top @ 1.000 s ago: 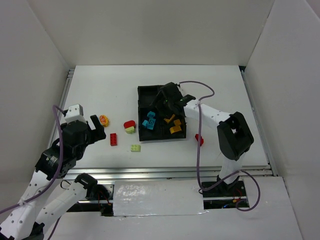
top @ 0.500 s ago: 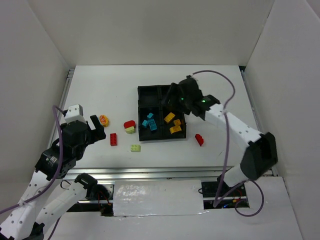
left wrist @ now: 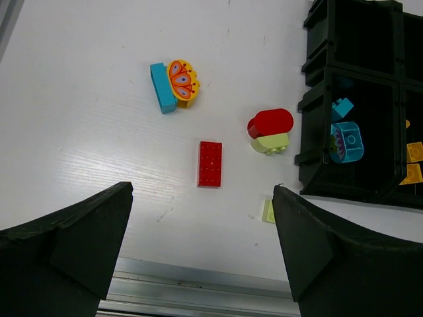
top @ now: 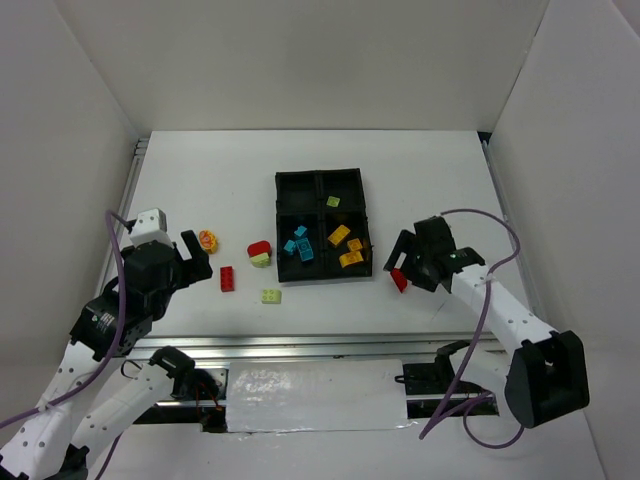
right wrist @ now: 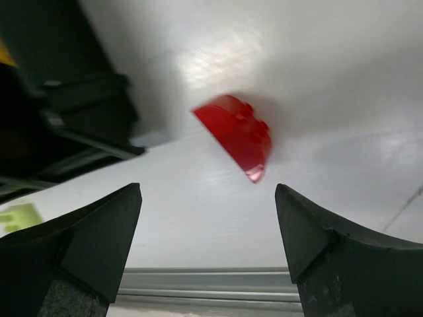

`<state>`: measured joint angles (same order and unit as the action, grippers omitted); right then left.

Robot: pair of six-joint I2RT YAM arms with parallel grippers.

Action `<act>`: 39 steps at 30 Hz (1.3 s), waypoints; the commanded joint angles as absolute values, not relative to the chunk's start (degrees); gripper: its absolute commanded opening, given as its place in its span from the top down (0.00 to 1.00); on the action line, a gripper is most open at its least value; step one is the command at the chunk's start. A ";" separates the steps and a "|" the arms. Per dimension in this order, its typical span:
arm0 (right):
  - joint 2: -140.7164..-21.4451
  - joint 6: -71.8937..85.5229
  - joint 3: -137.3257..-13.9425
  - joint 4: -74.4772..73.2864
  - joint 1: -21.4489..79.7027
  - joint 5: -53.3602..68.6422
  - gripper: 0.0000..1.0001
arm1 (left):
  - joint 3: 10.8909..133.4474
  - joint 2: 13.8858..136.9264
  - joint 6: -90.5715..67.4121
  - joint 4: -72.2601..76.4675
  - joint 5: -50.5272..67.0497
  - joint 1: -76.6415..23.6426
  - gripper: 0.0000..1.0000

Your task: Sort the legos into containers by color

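The black tray [top: 279, 200] has four compartments. The far right one holds a lime brick [top: 333, 201], the near left cyan bricks [top: 300, 246], the near right orange bricks [top: 346, 246]. A red brick [top: 399, 281] lies on the table right of the tray. My right gripper [top: 398, 263] is open and empty just over it; the brick [right wrist: 238, 135] lies ahead of the fingers [right wrist: 208, 218]. My left gripper [top: 190, 258] is open and empty, above and left of the loose bricks [left wrist: 201, 211].
Left of the tray [left wrist: 310, 99] lie a cyan and orange butterfly brick [left wrist: 175, 84], a flat red brick [left wrist: 210, 164], a rounded red brick [left wrist: 271, 123] on a lime one, and a lime brick [left wrist: 268, 211]. Metal rails run along the near table edge.
My right arm has swung from over the tray's far compartments back to the right and down beside the red brick. A lime brick now shows in the far right compartment. The left arm has not moved.
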<state>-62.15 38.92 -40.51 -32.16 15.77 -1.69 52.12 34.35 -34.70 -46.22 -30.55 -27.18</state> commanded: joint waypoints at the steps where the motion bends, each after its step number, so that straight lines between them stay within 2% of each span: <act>1: -63.62 42.54 -36.49 -31.82 15.82 -3.33 0.12 | 51.50 33.58 -34.19 -44.21 -30.24 -27.16 0.01; 8: -65.04 41.49 -36.30 -30.32 15.82 -7.73 0.13 | 51.50 34.19 -33.58 -43.86 -29.27 -27.25 0.01; 12: -70.90 40.52 -37.88 -30.41 15.91 -7.82 0.16 | 51.50 33.93 -33.49 -43.77 -29.27 -27.16 0.01; 15: -74.87 39.82 -38.58 -29.97 15.91 -6.08 0.27 | 51.42 33.40 -33.57 -43.77 -29.27 -27.16 0.00; 23: -76.11 39.11 -37.53 -27.51 15.73 -4.48 0.51 | 51.42 33.92 -33.13 -43.50 -28.57 -27.25 0.01; 25: -76.29 39.02 -37.88 -27.42 15.82 -4.57 0.51 | 51.33 34.01 -33.05 -43.42 -28.48 -27.16 0.01; 28: -78.22 38.24 -39.11 -28.47 15.73 -3.79 0.42 | 51.33 34.28 -32.87 -43.33 -28.30 -27.16 0.01; 32: -81.47 37.62 -40.78 -29.18 15.91 -2.81 0.40 | 51.42 34.80 -32.70 -43.16 -28.04 -27.16 0.01; 33: -81.82 37.53 -41.30 -29.35 15.82 -3.07 0.34 | 51.42 35.07 -32.70 -42.98 -27.78 -27.25 0.01; 39: -80.51 37.88 -42.01 -31.20 16.08 -4.30 0.22 | 51.50 36.38 -32.08 -42.80 -26.99 -27.16 0.01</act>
